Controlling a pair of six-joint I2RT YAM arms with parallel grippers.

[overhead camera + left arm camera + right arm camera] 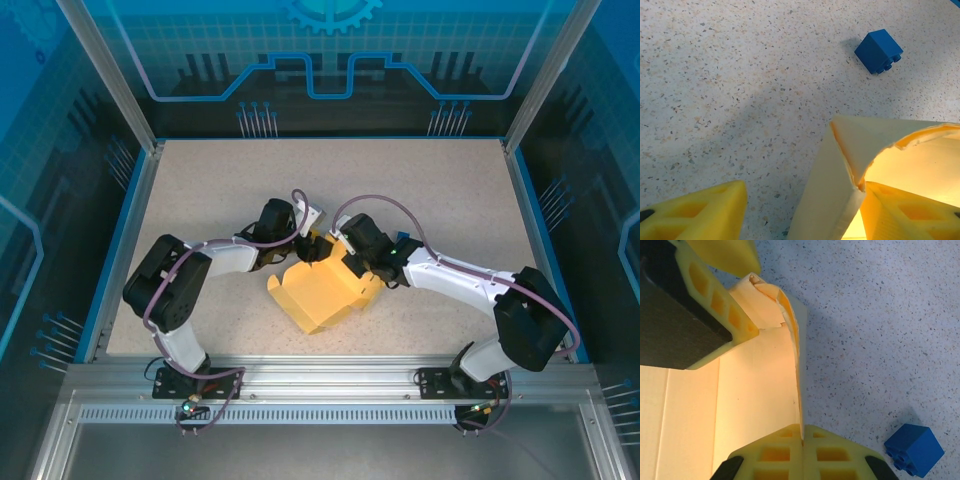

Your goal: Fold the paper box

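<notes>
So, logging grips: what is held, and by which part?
The right gripper pinches the paper box by a thin side wall's edge; the left gripper straddles its corner, open.

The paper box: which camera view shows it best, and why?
The top external view: nearly the whole paper box is visible, flaps included. The left wrist view gives one corner close up; the right wrist view, an inner wall and curled flap.

The paper box (322,295) lay on the bench (420,190). At the box's far-left corner stood the left hand (311,247), one finger inside the box, one outside, a wall between them. On the box's far-right wall edge the right hand (346,262) sat pinched. Beyond that corner, apart from the box, lay a small block (878,51)
</notes>
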